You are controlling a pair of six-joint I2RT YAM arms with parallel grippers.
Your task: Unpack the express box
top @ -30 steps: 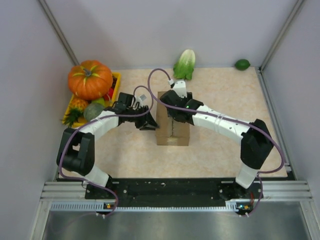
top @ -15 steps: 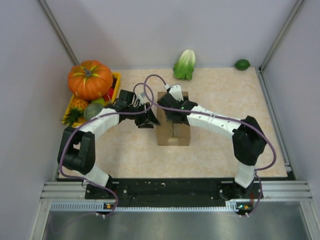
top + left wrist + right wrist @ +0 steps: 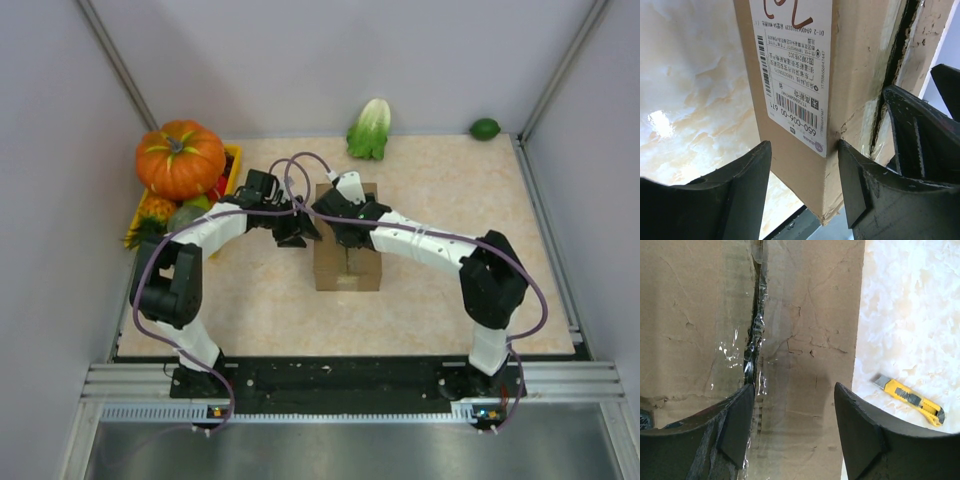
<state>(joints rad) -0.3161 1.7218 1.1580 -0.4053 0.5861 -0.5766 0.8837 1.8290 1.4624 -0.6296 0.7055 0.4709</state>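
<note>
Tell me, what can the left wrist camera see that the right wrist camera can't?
Only the left wrist view shows the white label with barcodes and printed lines, stuck on the side of the box. Only the right wrist view shows a yellow utility knife lying on the table beside the box. Both views show the brown express box, its split taped seam, the marbled table, and a pair of dark fingers spread apart close to the cardboard.

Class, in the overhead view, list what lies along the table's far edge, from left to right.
orange pumpkin → leafy green cabbage → green lime
</note>
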